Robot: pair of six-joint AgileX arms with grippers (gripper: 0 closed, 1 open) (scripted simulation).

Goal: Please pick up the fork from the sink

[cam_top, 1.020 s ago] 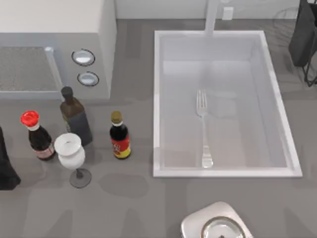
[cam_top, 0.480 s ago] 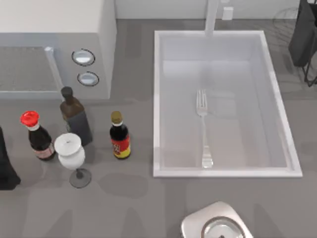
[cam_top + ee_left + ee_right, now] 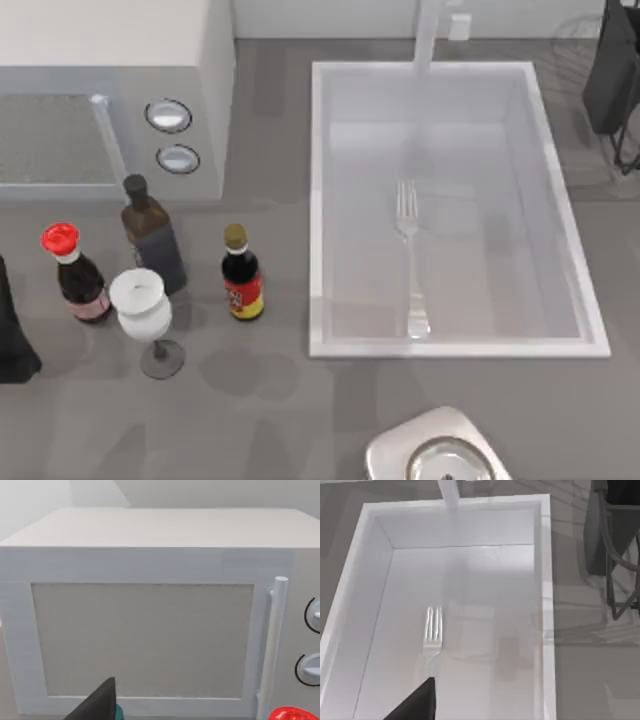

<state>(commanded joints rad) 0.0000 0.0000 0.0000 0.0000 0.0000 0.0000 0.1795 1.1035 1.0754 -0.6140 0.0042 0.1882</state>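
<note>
In the white sink point(image 3: 318, 200), right half of the bench point(image 3: 300, 420): the fork point(image 3: 410, 260), flat on the pale bottom, roughly midway between the side walls, tines toward the faucet point(image 3: 428, 35), rounded handle end close to the near wall. Nothing touching it.

Over that basin, seen from the right wrist: the right claw point(image 3: 417, 702), a dark tip at the frame's edge, well clear of the fork point(image 3: 432, 630) and above the sink floor. Whether wide or narrow: cannot tell. Certainly not holding anything.

Off at the bench's left: the left claw point(image 3: 100, 705), facing the door of the microwave point(image 3: 140, 630), near the red-capped bottle point(image 3: 68, 272). Parked, by the look of it, and empty; spread likewise impossible to tell.

Step in hand, as a judgement: the approach. Fork not yet reached, grasp not yet begun, so the task barely started.

Next move, likely: bring the right claw down inside the rim point(image 3: 547, 580), line it up across the slim handle rather than along it, and settle low enough to pinch thin glossy metal lying flush on a smooth floor. Worth minding the near wall beside the handle end, so better to aim for the mid-shaft. Then close firmly and lift straight up, clear of the walls and faucet.
</note>
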